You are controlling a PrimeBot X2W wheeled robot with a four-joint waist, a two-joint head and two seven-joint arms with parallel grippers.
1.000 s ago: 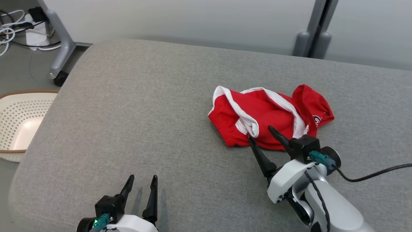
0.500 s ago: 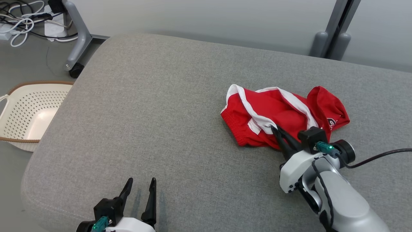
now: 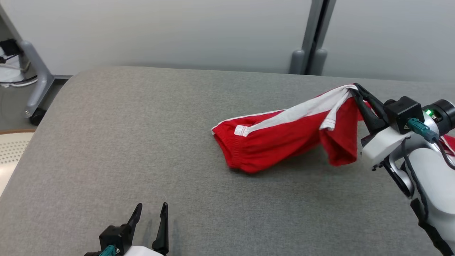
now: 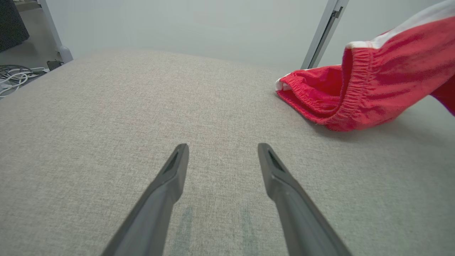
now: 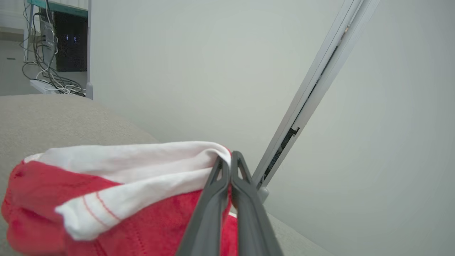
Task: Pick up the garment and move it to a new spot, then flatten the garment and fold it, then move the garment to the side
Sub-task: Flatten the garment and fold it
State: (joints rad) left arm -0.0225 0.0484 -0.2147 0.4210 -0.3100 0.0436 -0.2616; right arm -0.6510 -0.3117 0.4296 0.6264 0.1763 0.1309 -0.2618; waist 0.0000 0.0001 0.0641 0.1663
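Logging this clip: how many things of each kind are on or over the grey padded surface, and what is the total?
red-and-white fabric garment: 1
dark two-fingered end effectors: 2 (left end effector, right end effector)
Total: 3

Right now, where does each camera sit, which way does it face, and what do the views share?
Head view: high, looking forward and down at the grey cushion; open left gripper below, right gripper shut on the red shorts.
Left wrist view: low over the cushion, looking along its own spread fingers toward the wall.
Right wrist view: raised, looking along its closed fingers toward the wall.
All three show the red shorts.
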